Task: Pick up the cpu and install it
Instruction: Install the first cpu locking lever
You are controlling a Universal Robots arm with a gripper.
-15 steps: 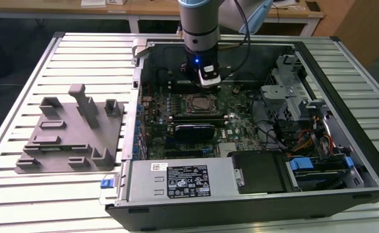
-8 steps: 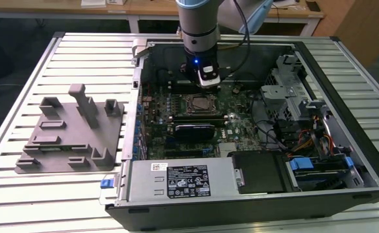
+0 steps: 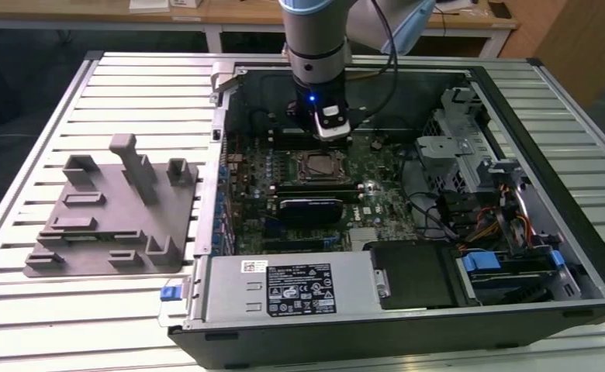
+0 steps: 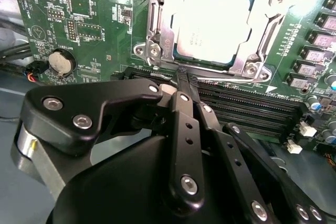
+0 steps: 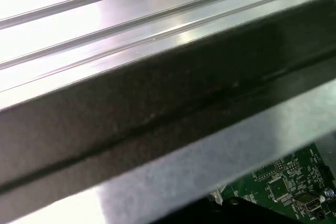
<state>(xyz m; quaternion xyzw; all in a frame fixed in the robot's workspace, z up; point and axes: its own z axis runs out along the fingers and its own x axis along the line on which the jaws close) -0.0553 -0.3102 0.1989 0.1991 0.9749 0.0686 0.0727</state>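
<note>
A: Where does the cpu (image 4: 212, 24) lie relative to the hand (image 4: 184, 80)?

B: In the second wrist view the cpu sits seated in the motherboard socket (image 4: 157, 51), just beyond the tips of the hand and apart from them. The hand's two black fingers (image 4: 181, 129) are pressed together with nothing between them, their tips over the black memory slots (image 4: 252, 103) that run beside the socket. In the exterior view the hand (image 3: 329, 136) hangs inside the open computer case (image 3: 551, 116), just behind the socket, with the cpu (image 3: 315, 164) below and ahead of it.

A: How does the cpu look?

B: It is a flat square chip with a bright silver top, washed pale by glare, and a thin dark blue-green edge. It lies level in the socket, and the metal frame around it stands open, its silver arms flanking two sides of the chip.

A: What else surrounds the hand?

B: A green motherboard (image 4: 84, 24) with a round coin battery (image 4: 60, 62) off to one side. On the bench (image 3: 126, 101), well away from the hand and outside the case, rests a grey fixture block (image 3: 116, 209).
</note>
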